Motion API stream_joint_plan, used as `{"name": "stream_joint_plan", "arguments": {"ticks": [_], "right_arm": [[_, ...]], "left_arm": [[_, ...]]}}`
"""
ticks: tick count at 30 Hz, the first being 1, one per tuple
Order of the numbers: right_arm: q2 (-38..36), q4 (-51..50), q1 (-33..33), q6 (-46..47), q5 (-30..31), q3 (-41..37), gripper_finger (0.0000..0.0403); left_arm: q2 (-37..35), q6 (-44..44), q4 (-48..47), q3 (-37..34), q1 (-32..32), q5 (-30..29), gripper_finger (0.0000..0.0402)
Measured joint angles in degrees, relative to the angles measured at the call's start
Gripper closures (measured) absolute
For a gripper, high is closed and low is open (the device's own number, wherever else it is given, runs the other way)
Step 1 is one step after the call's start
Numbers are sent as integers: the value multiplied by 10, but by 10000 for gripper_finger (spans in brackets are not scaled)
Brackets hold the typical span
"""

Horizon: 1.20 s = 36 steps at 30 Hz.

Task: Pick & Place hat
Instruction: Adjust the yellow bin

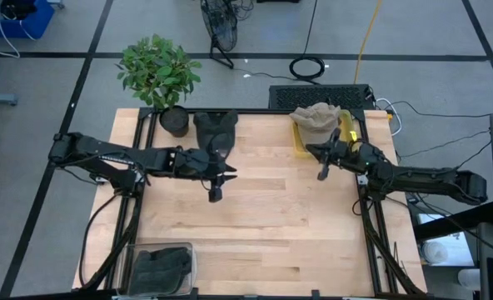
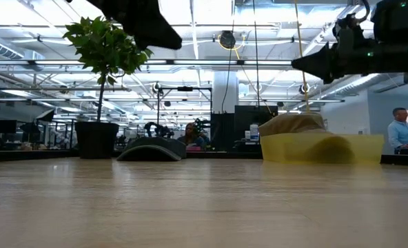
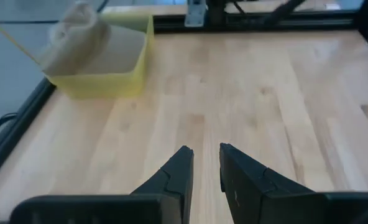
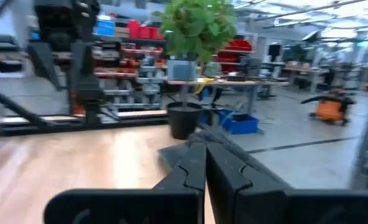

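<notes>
A dark hat [image 1: 216, 129] lies flat on its brim on the wooden table near the far edge, beside a potted plant [image 1: 159, 73]; the low view shows the hat [image 2: 152, 149] too. A tan hat [image 1: 317, 119] sits in a yellow bin [image 1: 301, 142] at the far right, also seen in the left wrist view [image 3: 78, 37]. My left gripper [image 1: 216, 190] hovers over the table's middle, just nearer than the dark hat. Its fingers [image 3: 206, 155] stand narrowly open with nothing between them. My right gripper [image 1: 322, 172] is shut and empty, raised beside the yellow bin's near side.
A clear bin holding dark cloth things [image 1: 159, 267] stands at the near left corner. The plant's pot [image 1: 175, 122] stands just left of the dark hat. Bare wood [image 1: 271, 225] spreads between the arms and toward the near edge.
</notes>
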Motion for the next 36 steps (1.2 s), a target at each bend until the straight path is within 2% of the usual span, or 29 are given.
{"name": "stream_joint_plan", "arguments": {"ticks": [4, 7, 13, 16, 24, 30, 36], "right_arm": [[4, -24, -4, -19, 30, 10, 403], [11, -79, -4, -15, 39, 39, 403], [47, -273, -3, 38, 54, 125, 403], [71, -312, -4, 59, 82, 142, 403], [149, -275, -4, 71, 101, 128, 403], [209, -263, -4, 78, 182, 128, 403], [249, -257, -23, 81, 187, 128, 403]], "left_arm": [[1, -2, 8, 0, -1, -48, 316], [10, 0, 28, 1, 5, -94, 316], [48, -3, 30, 0, 27, -79, 316], [65, -7, 27, 0, 39, -77, 316], [66, -19, 24, 0, 61, -78, 316], [72, -32, 5, 0, 73, -78, 316], [72, -48, -23, 0, 86, -79, 316]]}}
